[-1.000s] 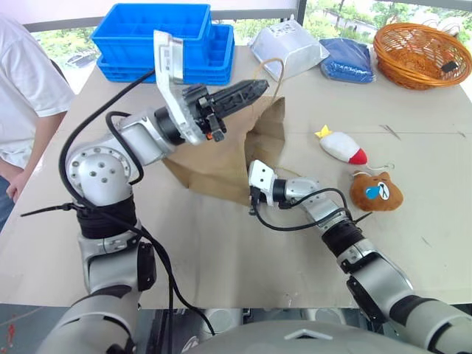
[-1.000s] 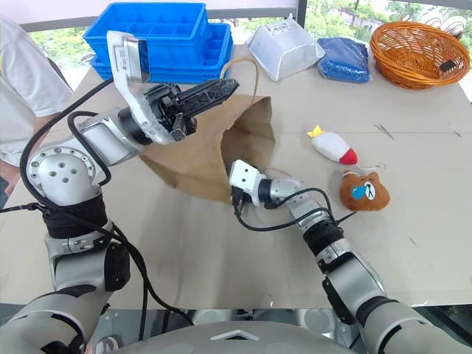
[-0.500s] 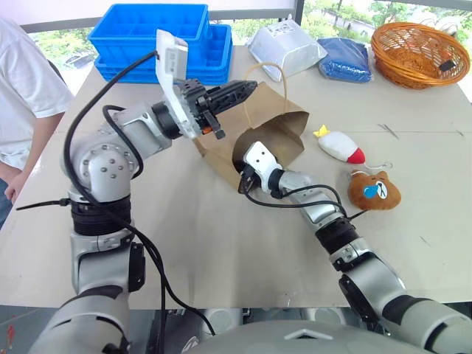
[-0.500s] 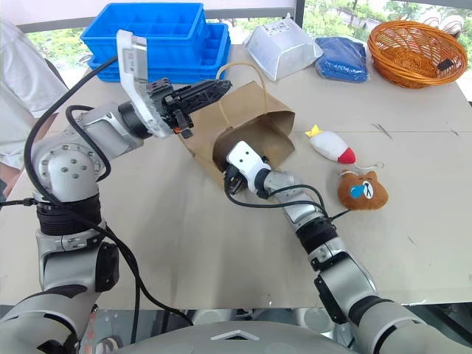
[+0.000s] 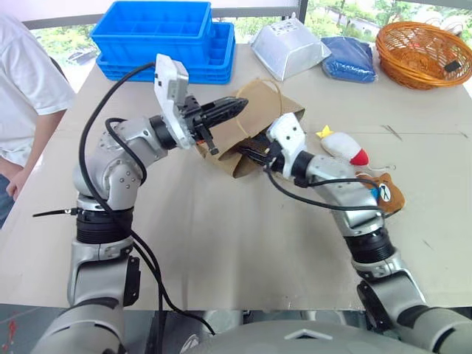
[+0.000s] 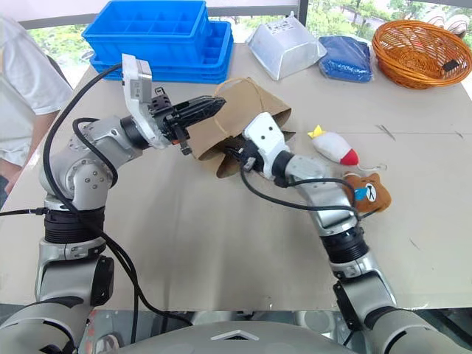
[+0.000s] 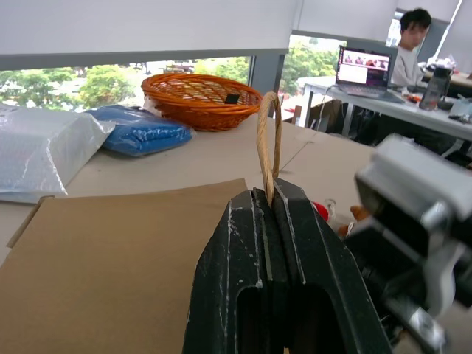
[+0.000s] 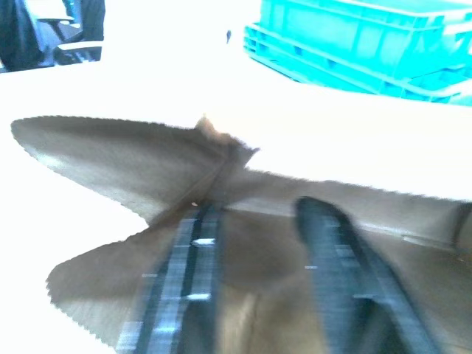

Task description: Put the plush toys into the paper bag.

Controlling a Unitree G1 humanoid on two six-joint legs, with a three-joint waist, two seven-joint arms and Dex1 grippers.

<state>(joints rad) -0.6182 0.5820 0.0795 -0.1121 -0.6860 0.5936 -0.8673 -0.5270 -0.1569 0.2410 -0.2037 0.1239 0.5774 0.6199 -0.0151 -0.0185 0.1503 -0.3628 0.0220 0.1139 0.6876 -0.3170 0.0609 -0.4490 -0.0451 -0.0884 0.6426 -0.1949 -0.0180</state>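
In the left wrist view, left pincer (image 7: 271, 198) pinches twine handle (image 7: 267, 147) — unmistakably.

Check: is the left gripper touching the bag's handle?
Touching. In the left wrist view the left gripper has its fingers shut on the twine handle of the paper bag, which rises from between the tips.

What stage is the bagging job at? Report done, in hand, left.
Done: nothing is bagged; the rocket toy and bear toy lie on the table outside the paper bag.
In hand: the left gripper, jaws shut, pinches the bag's twine handle; the right gripper, jaws apart, sits in the bag's mouth.
Left: stand the bag open, then load both toys.
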